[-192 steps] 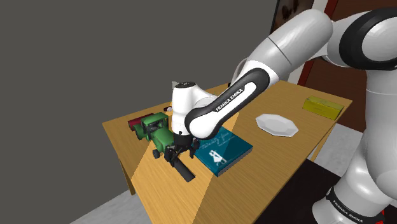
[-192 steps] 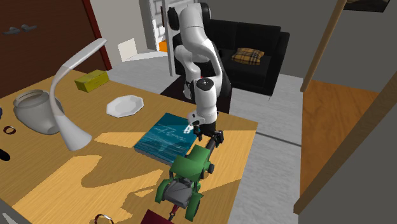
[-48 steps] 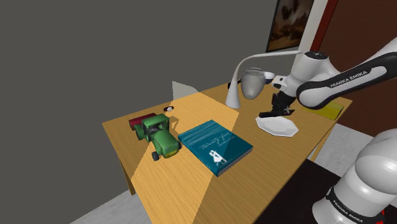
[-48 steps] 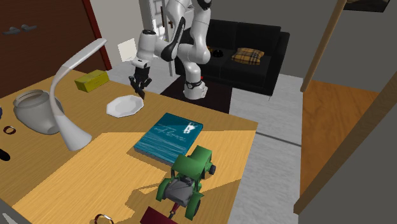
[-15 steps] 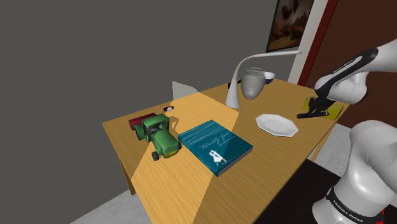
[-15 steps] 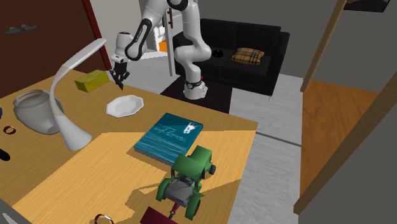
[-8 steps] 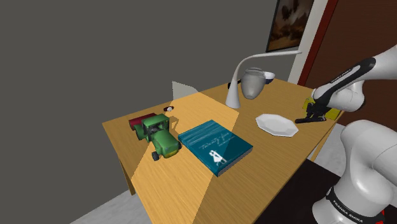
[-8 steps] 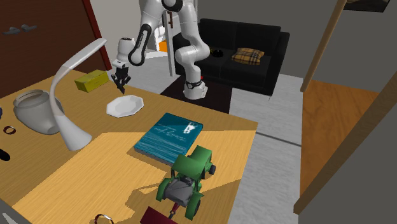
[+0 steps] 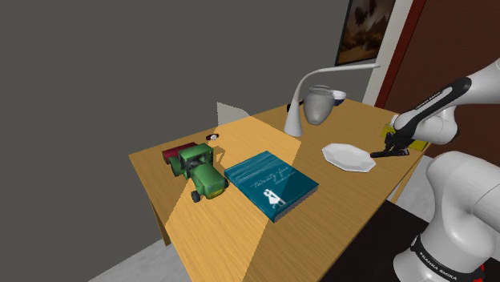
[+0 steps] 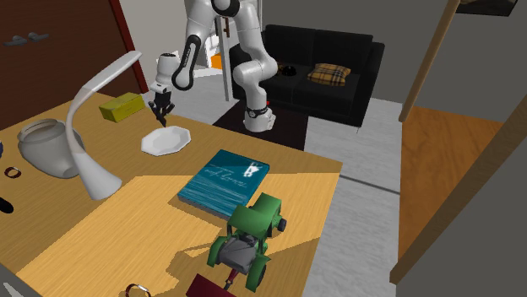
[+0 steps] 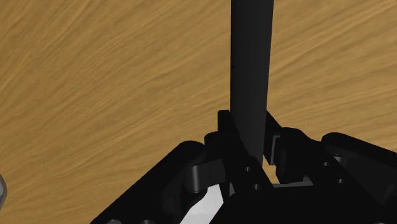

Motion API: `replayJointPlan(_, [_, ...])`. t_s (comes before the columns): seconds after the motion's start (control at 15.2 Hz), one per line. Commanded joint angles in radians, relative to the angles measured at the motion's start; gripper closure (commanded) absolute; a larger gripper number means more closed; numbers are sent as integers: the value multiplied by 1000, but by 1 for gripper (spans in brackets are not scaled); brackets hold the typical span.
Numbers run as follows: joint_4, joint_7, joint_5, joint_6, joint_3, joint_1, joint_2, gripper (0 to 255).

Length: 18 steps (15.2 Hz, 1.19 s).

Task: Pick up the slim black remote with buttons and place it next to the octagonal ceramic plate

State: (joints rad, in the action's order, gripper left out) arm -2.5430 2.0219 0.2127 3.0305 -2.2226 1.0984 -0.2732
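While the remote [image 11: 251, 70] was clasped in the hand [image 11: 252, 139] just beside the plate [image 9: 348, 157], it was judged best lowered flat onto the surface [image 9: 216, 228] — released only once resting.

Wooden table [image 9: 236, 228], crossed by a broad slanting band of light. Near one end, a green toy tractor [image 9: 200, 170] with black wheels, just in front of a low dark red box [image 9: 171, 151]. Beside the tractor, a teal book [image 9: 271, 183] lying flat, a small white drawing on its cover. Farther along, a white desk lamp [image 9: 294, 120] arching over the tabletop, and close by its base a rounded grey jar [image 9: 319, 104]. Toward the far corner, a yellow-green block [image 10: 122, 106]. Near the jar, a small ring [image 10: 10, 171]. Beyond the table, a black sofa [image 10: 338, 46] bearing a plaid cushion [image 10: 328, 74]. On the grey wall, a framed picture [image 9: 364, 32] next to a dark reddish-brown panel [image 9: 457, 32].
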Motion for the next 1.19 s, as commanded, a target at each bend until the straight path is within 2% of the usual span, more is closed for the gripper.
replayJointPlan(0.0, [0,0,0,0,0,0,0,255])
replayJointPlan(0.07, [0,0,0,0,-1,1,0,0])
replayJointPlan(0.4, [0,0,0,0,-1,1,0,0])
replayJointPlan(0.46, [-17,45,-58,-27,134,-128,31,0])
replayJointPlan(0.53, [-32,97,-126,-55,296,-282,62,0])
replayJointPlan(0.59, [-45,152,-200,-86,498,-476,90,0])
replayJointPlan(0.66, [-53,175,-231,-111,690,-665,100,0])
replayJointPlan(0.79, [-53,147,-193,-111,682,-663,89,0])
replayJointPlan(1.12, [-53,143,-188,-111,681,-663,88,0])
